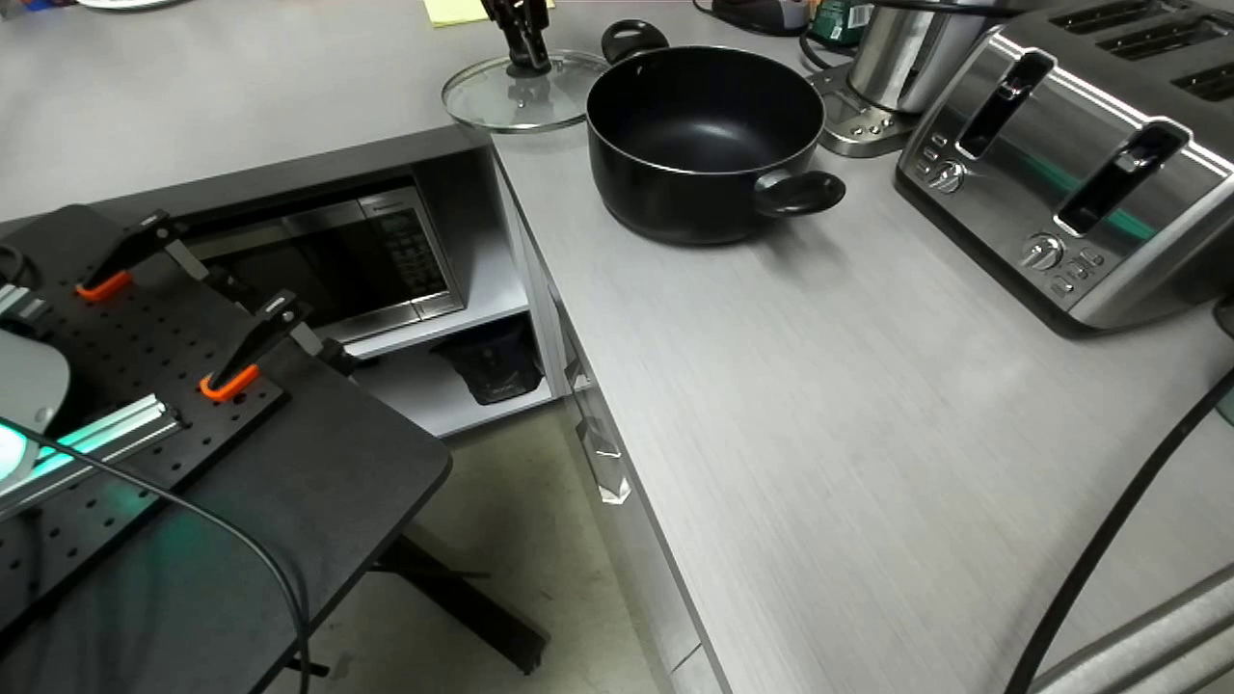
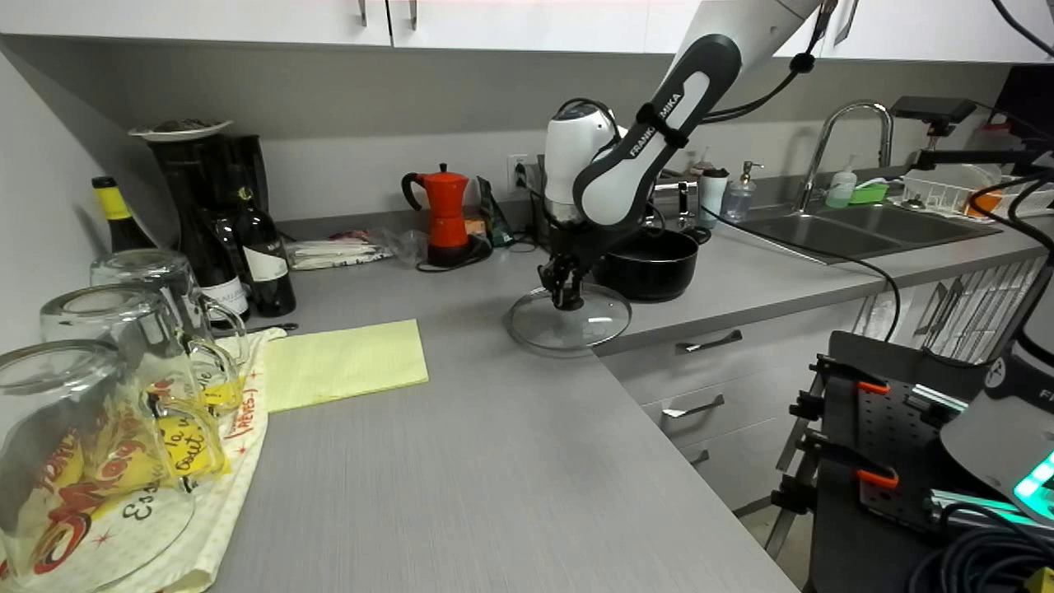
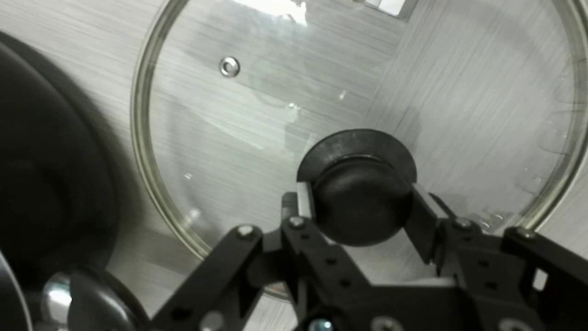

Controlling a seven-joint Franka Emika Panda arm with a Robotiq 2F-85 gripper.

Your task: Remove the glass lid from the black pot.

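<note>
Just beside the uncovered black pot [image 1: 706, 154], we are holding the glass lid [image 3: 257, 124] with a gap showing between them, our tool [image 3: 363, 202] clasping the lid's black knob [image 3: 363, 216] from both sides, while the toaster [image 1: 1080, 183] is standing on the pot's opposite side.

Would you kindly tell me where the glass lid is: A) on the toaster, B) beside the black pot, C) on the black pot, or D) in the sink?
B: the wrist view shows counter between the glass lid and the black pot, which stands uncovered in an exterior view.
</note>
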